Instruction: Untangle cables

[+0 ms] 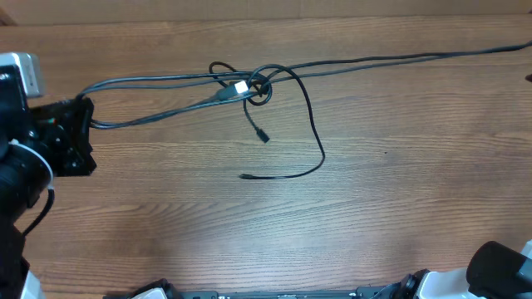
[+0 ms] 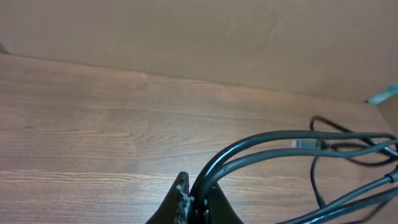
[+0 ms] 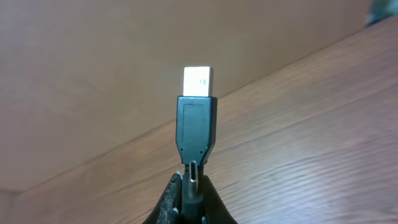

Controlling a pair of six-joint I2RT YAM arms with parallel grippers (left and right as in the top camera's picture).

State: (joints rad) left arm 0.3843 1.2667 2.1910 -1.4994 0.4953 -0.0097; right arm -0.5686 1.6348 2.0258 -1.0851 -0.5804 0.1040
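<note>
You are working the pull-apart step; your left gripper (image 2: 196, 200), at nine o'clock on the table (image 1: 374, 216), is clamping two dark cables (image 1: 150, 81); your right gripper (image 3: 189, 194) is pinching a plug (image 3: 196, 127) upright; the knot (image 1: 249, 87) is sitting toward twelve o'clock, its loose ends (image 1: 264, 137) trailing toward six; next, likely, you are needing to open both grippers and let the cables drop.
</note>
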